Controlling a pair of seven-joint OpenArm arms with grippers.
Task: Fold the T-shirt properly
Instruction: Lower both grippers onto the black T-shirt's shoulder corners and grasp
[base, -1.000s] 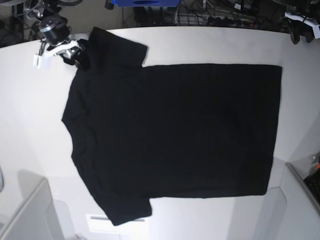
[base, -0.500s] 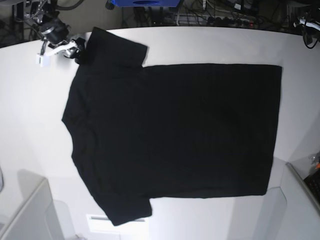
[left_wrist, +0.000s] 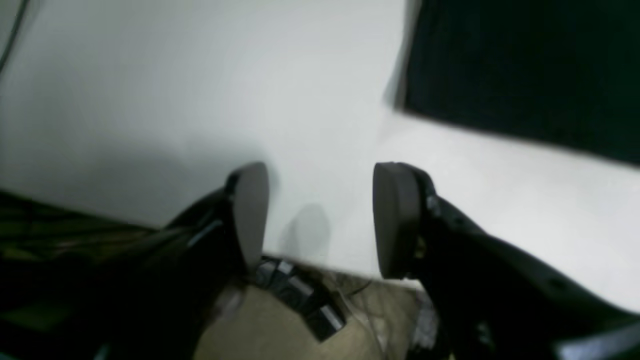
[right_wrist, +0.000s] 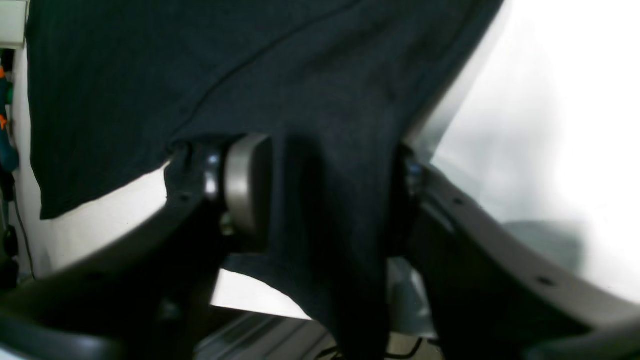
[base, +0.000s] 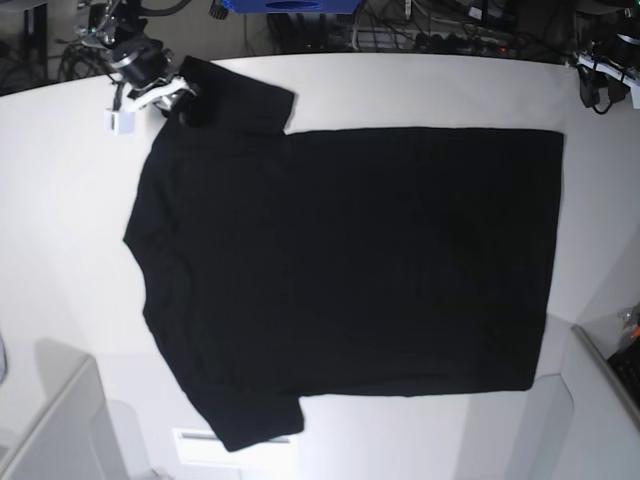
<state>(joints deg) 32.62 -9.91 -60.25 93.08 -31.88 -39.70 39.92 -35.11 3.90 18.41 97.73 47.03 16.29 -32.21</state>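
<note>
- White, smooth worktop (base: 60, 200) fills the base view, with cables and dark equipment along its far edge.
- Nearest the camera in that view, a pale grey tray-like fitting (base: 60, 425) sits at the front corner; what it holds, if anything, cannot be made out.
- Large black short-sleeved cloth T-shirt (base: 350, 270) lies spread flat across the middle of the worktop, plain side up, collar toward the view's left, hem toward its right, both sleeves out.
- Progress, as a judgement: no fold shows in the body or either sleeve. The task appears to be at its first step, with all folds outstanding.
- Farther back, the right gripper (right_wrist: 320, 195) is at the far sleeve; the wrist view shows black cloth running between its jaws. The jaws stand partly apart with cloth between them; whether they actually pinch it cannot be told.
- Farthest, at the worktop's far right corner, the left gripper (left_wrist: 320, 220) has its jaws parted and empty over bare white surface, with the shirt's hem corner near but apart.
- Risk, as a judgement: a loose hold on the sleeve could let it slip when lifted.
</note>
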